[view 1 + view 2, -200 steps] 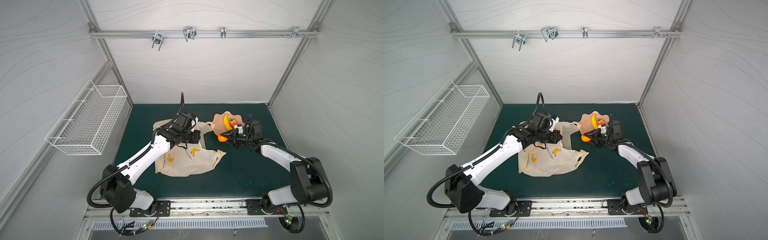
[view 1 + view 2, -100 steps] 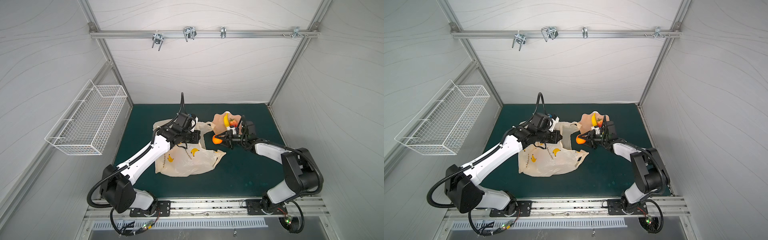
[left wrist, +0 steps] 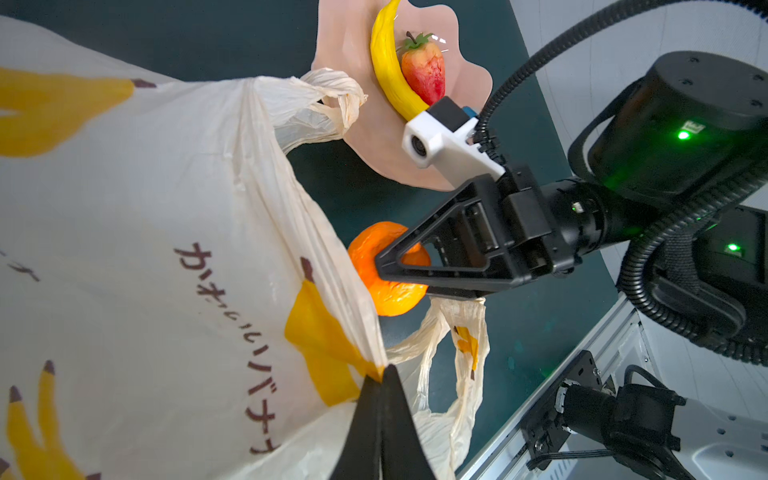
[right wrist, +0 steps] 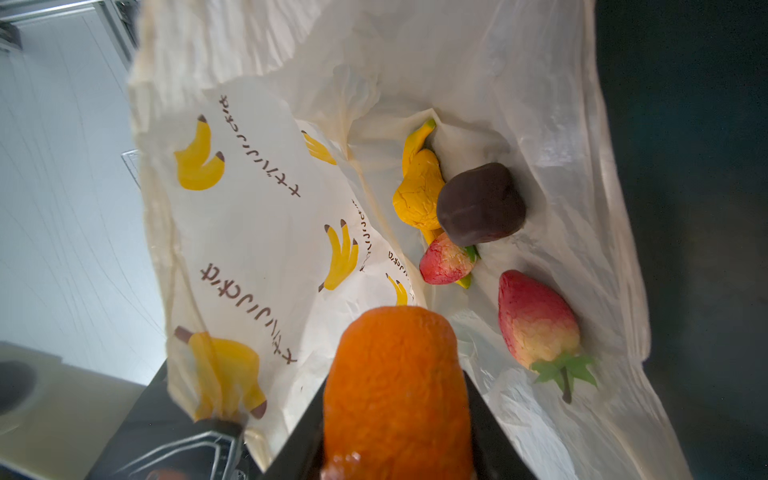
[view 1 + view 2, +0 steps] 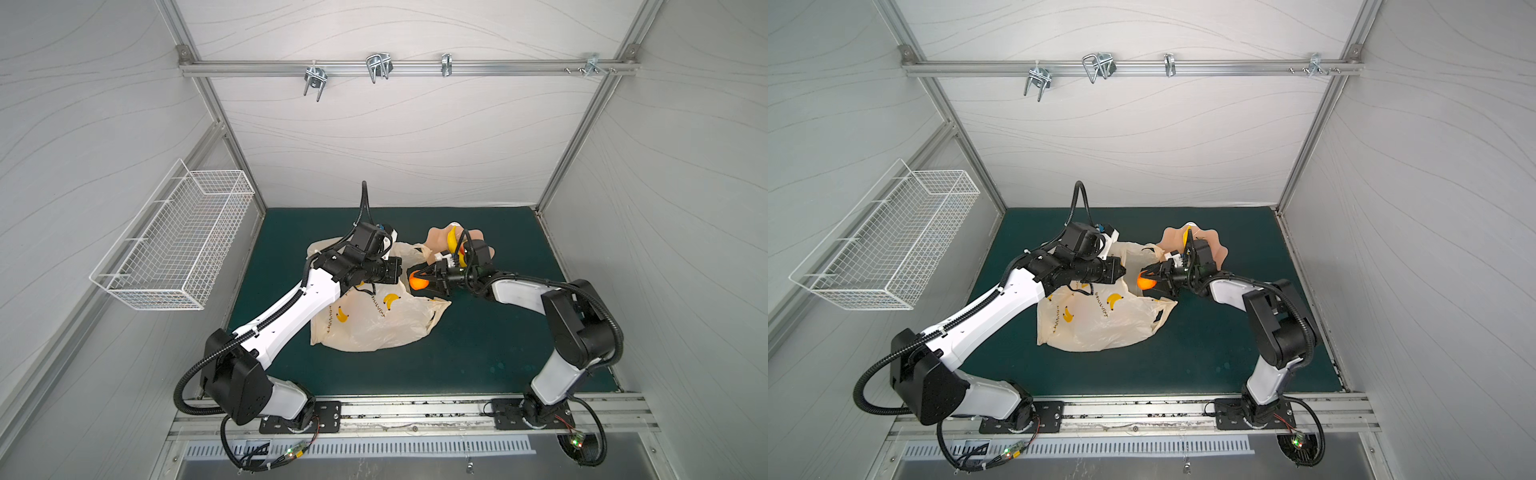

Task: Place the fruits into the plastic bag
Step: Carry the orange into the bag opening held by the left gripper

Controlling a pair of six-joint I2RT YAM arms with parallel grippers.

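Colours: plastic bag [image 5: 374, 328] cream w/ yellow banana print, dk brown lettering; orange [image 3: 395, 301] bright orange; scalloped dish [image 3: 374, 145] pale pink; mat [image 5: 478, 353] dk green.

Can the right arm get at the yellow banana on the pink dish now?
Probably not yet: the right pincer is shut on the round orange fruit at the mouth of the cream plastic bag. The long yellow banana lies on the pale pink scalloped dish behind it.

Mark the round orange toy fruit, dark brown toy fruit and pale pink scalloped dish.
Round orange toy fruit [image 3: 390, 297], left wrist view, lower bulge.
Dark brown toy fruit [image 4: 480, 203], right wrist view, its middle.
Pale pink scalloped dish [image 3: 386, 137], left wrist view, bare surface.
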